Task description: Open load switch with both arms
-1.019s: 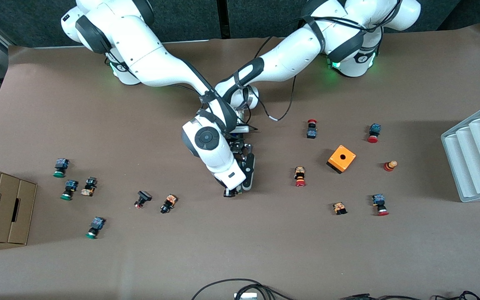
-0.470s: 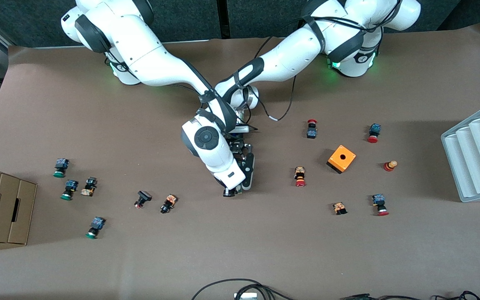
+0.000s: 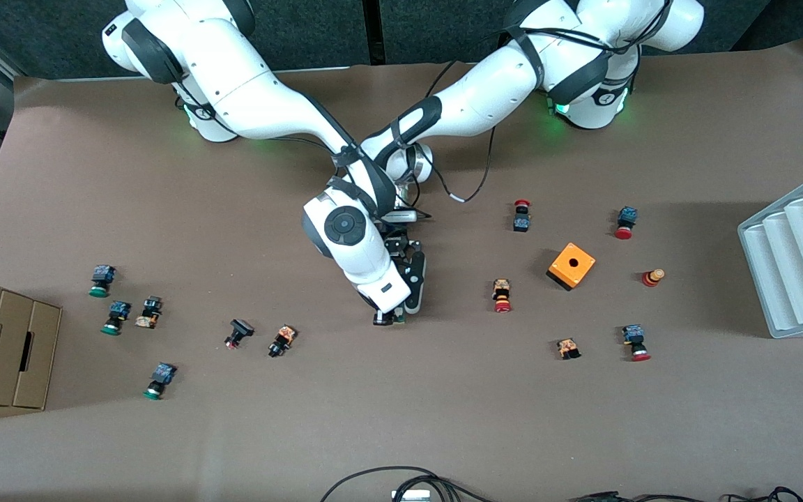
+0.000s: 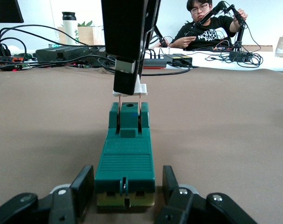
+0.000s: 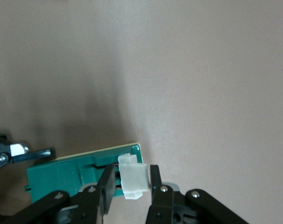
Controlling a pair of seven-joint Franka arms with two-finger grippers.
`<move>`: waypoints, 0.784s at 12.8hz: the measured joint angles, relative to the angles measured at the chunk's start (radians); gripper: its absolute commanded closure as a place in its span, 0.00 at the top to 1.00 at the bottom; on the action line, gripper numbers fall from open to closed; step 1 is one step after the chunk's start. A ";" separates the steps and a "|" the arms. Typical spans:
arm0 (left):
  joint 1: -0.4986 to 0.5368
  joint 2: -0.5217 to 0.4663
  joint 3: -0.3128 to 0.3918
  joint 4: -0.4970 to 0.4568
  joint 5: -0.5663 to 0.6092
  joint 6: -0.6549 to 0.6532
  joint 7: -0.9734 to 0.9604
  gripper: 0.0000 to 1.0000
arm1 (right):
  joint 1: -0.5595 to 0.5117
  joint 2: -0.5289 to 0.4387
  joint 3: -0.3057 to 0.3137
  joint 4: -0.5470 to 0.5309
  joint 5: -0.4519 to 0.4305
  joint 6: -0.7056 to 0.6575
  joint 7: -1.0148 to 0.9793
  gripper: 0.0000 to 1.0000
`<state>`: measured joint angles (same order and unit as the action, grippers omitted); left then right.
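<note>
My right gripper (image 5: pixel 129 189) pinches the white piece (image 5: pixel 132 179) of the load switch (image 4: pixel 126 158); my left gripper (image 4: pixel 127 198) clamps its green body (mid-table, flat on the paper). I'd pull the piece straight, keeping the body pinned.

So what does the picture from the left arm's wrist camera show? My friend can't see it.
The left gripper holds one end of a green load switch lying on the brown table. At its other end, the right gripper pinches the white piece.
</note>
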<state>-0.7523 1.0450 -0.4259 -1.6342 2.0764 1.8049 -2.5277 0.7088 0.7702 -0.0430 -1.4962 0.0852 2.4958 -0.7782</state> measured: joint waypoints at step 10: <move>0.000 0.000 0.000 0.000 0.000 0.000 0.000 0.67 | 0.027 -0.038 0.000 -0.054 0.000 -0.033 0.036 0.37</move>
<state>-0.7523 1.0450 -0.4259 -1.6342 2.0765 1.8049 -2.5277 0.7360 0.7318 -0.0432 -1.5502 0.0852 2.4626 -0.7418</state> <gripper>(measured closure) 0.322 0.630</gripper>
